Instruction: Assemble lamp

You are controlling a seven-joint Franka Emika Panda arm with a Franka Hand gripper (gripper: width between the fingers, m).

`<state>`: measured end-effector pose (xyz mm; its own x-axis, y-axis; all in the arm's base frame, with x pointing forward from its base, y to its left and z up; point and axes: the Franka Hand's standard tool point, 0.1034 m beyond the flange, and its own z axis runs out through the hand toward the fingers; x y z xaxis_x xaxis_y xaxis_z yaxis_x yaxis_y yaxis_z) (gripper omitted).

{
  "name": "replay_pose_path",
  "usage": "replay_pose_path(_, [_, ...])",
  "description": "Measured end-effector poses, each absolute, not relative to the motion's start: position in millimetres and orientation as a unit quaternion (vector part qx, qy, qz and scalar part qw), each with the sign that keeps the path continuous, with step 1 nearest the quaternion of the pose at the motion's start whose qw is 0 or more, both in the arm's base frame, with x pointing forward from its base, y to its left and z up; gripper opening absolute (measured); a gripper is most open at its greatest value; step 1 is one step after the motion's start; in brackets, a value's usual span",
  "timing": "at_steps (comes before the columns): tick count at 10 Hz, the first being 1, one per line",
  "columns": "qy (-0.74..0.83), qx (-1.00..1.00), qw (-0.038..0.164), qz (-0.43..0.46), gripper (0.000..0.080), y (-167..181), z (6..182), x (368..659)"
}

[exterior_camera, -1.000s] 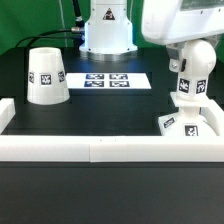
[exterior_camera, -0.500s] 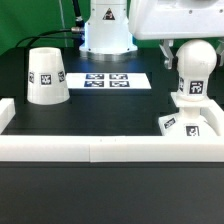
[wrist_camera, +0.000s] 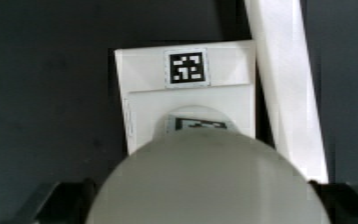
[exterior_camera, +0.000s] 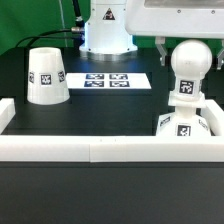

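Note:
My gripper (exterior_camera: 190, 57) is shut on the white ball-shaped bulb (exterior_camera: 190, 62) at the exterior view's right and holds it upright. The bulb's tagged stem points down onto the square, slope-sided base block (exterior_camera: 186, 124), which lies against the front border wall. I cannot tell whether the stem is seated in the base. In the wrist view the bulb (wrist_camera: 211, 175) fills the lower part between my dark fingers (wrist_camera: 59, 200), with the tagged base block (wrist_camera: 188, 85) beyond it. The truncated-cone shade (exterior_camera: 45, 75) stands apart at the exterior view's left.
The marker board (exterior_camera: 107, 81) lies flat in the middle, in front of the arm's white pedestal (exterior_camera: 106, 35). Long white border walls run along the front (exterior_camera: 100, 150) and the left (exterior_camera: 6, 112). A wall (wrist_camera: 279, 80) also runs beside the base in the wrist view.
The bulb has stayed upright over the base. My gripper has kept hold of it. The shade has not moved.

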<state>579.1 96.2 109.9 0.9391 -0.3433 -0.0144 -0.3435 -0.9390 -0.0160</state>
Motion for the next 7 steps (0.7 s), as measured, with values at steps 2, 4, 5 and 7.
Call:
replay_pose_path(2, [0.232, -0.973, 0.007, 0.006, 0.0579, 94.5, 110.3, 579.5])
replay_pose_path(4, [0.231, -0.973, 0.007, 0.006, 0.0636, 94.7, 109.7, 579.4])
replay_pose_path(5, [0.230, -0.973, 0.007, 0.006, 0.0685, 95.2, 109.3, 578.9])
replay_pose_path(7, [0.170, -0.985, 0.006, 0.013, 0.0697, 99.9, 109.3, 573.6])
